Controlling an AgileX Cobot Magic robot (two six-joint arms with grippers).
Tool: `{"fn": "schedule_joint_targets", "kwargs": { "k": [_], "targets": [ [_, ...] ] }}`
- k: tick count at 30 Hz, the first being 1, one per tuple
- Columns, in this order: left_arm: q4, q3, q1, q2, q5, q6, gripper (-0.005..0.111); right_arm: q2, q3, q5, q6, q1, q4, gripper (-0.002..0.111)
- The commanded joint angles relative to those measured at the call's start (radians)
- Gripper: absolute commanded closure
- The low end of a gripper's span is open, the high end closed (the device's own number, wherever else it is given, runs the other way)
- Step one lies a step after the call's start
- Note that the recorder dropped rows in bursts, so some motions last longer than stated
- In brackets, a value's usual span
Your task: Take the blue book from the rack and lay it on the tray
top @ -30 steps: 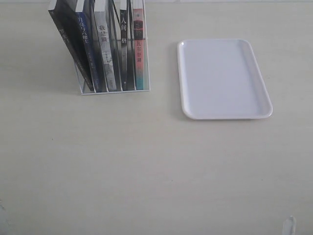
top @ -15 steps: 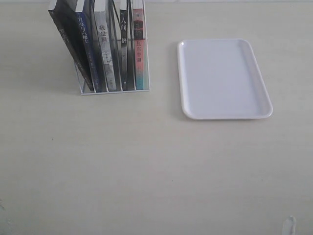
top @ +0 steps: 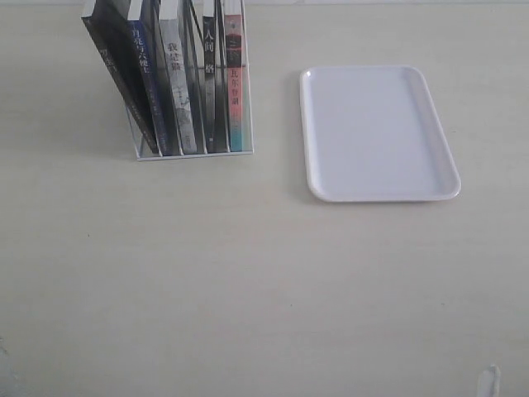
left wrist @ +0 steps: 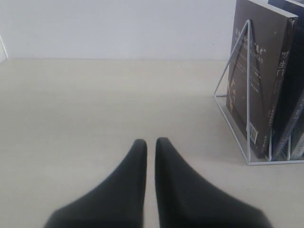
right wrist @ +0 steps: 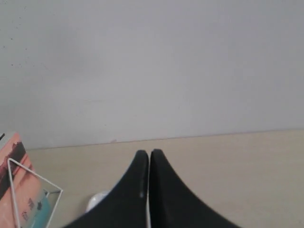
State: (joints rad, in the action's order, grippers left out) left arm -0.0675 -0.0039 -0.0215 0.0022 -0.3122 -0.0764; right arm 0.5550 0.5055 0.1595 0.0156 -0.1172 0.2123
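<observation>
Nothing had moved; reach not begun.
Left gripper [left wrist: 150,145] and right gripper [right wrist: 146,154] were pinched together, empty; one likely needed to open onto the blue book [top: 147,83] in the rack [top: 194,154].

The tray [top: 376,132] looks smooth plastic, the rack [top: 198,155] thin wire, the table [top: 248,289] matt

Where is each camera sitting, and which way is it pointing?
Exterior: high above, looking down on the pale table, white wire book rack and flat white plastic tray; no arm clearly shows.
Left wrist: low behind the left gripper, facing the rack's dark-covered end book and the wall.
Right wrist: low behind the right gripper, facing the wall.
Shared: all three show the rack.
</observation>
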Motion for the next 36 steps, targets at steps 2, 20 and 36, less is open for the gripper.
{"fn": "schedule_joint_targets", "kwargs": {
  "k": [2, 20, 36],
  "targets": [
    [-0.002, 0.004, 0.008, -0.002, 0.006, 0.002, 0.101, 0.13, 0.007, -0.008, -0.006, -0.038, 0.148, 0.108],
    [-0.002, 0.004, 0.008, -0.002, 0.006, 0.002, 0.101, 0.768, 0.642, 0.318, 0.193, -0.568, 0.043, 0.108],
    [-0.002, 0.004, 0.008, -0.002, 0.006, 0.002, 0.101, 1.062, 1.037, 0.76, -0.616, -0.782, -0.685, 0.109]
  ]
}}
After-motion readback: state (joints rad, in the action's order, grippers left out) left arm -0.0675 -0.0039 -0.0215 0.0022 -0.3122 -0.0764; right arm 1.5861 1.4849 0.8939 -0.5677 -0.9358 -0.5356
